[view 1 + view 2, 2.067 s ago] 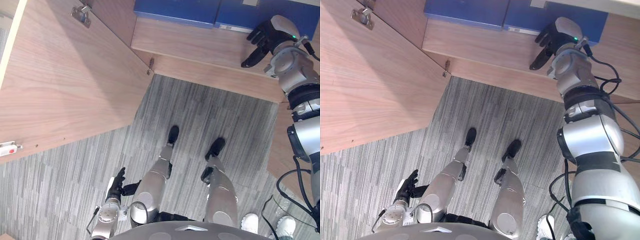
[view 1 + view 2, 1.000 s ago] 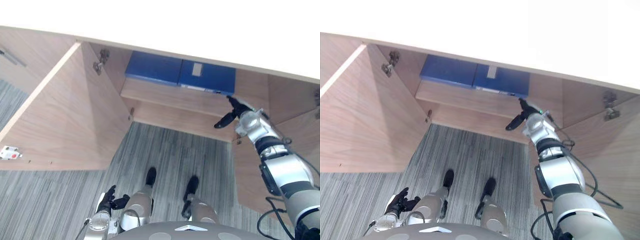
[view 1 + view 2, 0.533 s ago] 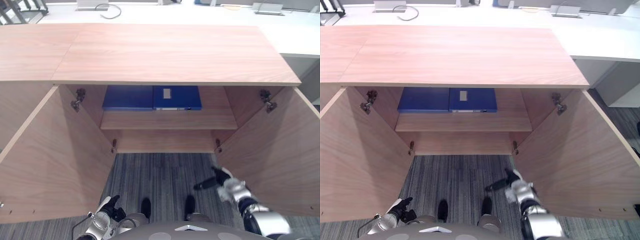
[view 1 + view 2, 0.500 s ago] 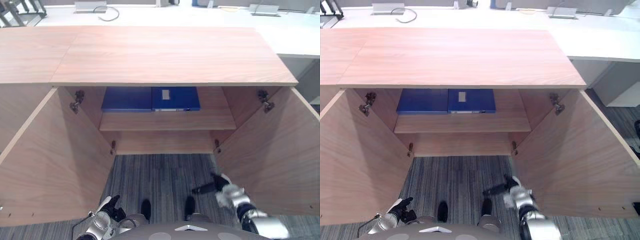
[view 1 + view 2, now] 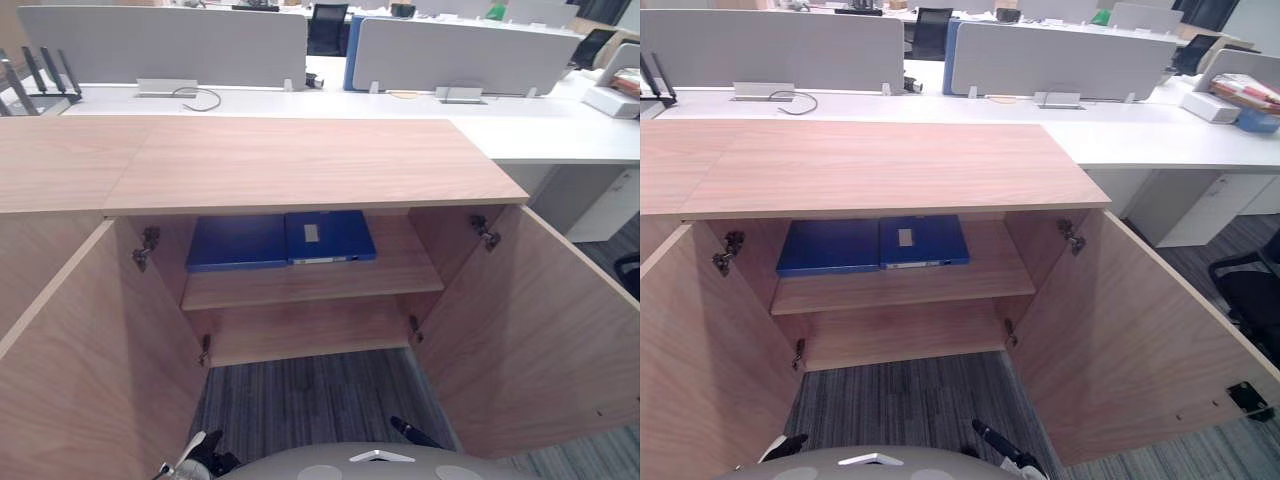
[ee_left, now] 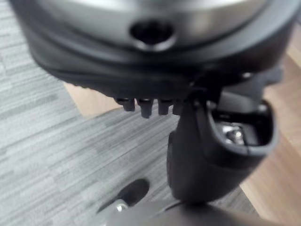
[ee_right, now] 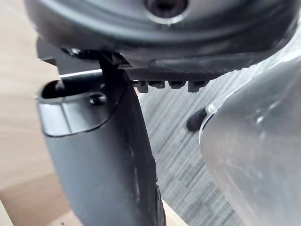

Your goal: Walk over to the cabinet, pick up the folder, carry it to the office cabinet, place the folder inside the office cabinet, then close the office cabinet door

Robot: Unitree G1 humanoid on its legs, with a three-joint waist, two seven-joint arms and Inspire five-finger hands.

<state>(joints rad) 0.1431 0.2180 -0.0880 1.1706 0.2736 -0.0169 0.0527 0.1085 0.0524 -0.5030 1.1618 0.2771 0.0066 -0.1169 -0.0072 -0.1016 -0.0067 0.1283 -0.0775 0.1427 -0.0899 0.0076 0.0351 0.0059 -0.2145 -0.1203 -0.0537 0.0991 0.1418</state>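
Two blue folders lie flat side by side on the upper shelf [image 5: 400,268] of the open wooden cabinet [image 5: 300,165]: a plain one [image 5: 235,243] on the left and one with a white label [image 5: 330,236] on the right. My right hand [image 5: 995,443] hangs low at the bottom edge of the eye views, well below and in front of the shelf. In its wrist view the right hand [image 7: 108,155] has straight fingers and holds nothing. My left hand [image 5: 190,452] hangs low at the lower left, and it [image 6: 202,155] is likewise open and empty.
Both cabinet doors stand wide open, the left door [image 5: 70,380] and the right door [image 5: 540,330] flanking the grey carpet [image 5: 320,400]. Behind the cabinet runs a white desk [image 5: 560,135] with grey partitions. A dark office chair [image 5: 1250,290] stands at the far right.
The camera has tilted up from the floor to the whole cabinet. My right hand has left the upper shelf and dropped to my side. The folders have not moved.
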